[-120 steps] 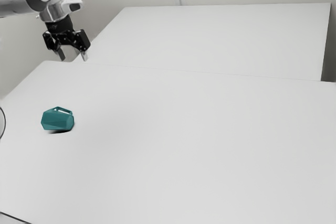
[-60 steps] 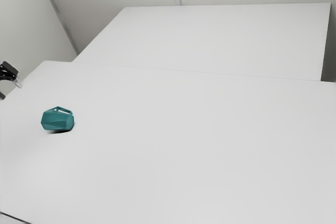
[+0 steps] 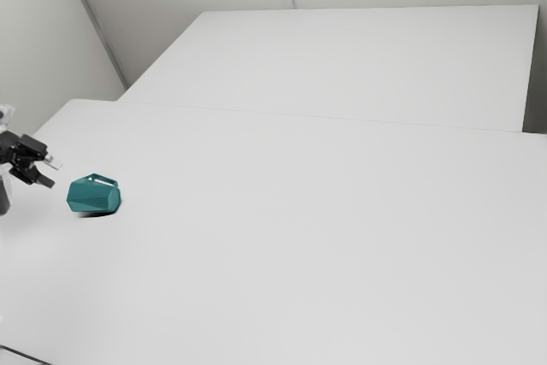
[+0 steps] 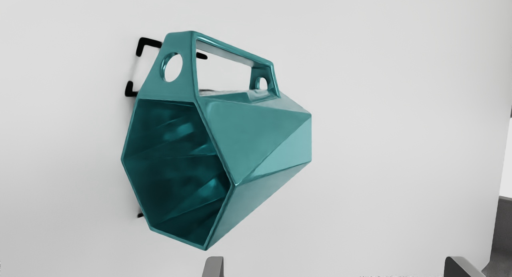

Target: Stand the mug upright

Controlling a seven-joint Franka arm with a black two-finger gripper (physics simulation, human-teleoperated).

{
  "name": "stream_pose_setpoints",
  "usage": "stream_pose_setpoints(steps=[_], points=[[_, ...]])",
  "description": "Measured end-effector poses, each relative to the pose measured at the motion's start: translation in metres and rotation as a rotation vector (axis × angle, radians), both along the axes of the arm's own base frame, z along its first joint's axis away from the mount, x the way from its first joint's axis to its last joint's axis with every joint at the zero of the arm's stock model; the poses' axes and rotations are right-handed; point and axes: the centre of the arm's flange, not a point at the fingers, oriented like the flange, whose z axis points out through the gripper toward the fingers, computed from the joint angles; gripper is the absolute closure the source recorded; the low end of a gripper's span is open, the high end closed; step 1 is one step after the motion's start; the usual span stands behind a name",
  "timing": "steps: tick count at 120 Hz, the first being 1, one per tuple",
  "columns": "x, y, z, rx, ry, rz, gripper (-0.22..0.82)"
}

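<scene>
Exterior view — table (image 3: 299, 237) under sideways mug (image 3: 92, 197)

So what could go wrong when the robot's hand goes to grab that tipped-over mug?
The hand is open, but the mug isn't centered between its fingers, so one finger might bump the rim.

The mug lies on its side on the table, so a nudge could make it roll or slide.

Its handle sticks out and might get in the way.
</scene>
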Motion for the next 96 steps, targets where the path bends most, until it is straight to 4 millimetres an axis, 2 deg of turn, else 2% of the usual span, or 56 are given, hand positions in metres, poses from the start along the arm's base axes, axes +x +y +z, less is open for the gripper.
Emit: stream_pose_setpoints(steps=[22,44,76,96], points=[[0.001,0.008,-0.022,-0.005,-0.045,-0.069,0.00],[0.000,0.018,-0.028,0.018,-0.088,-0.117,0.00],[0.022,0.004,-0.038,0.021,-0.178,-0.187,0.00],[0.033,-0.007,-0.055,0.005,-0.208,-0.214,0.00]])
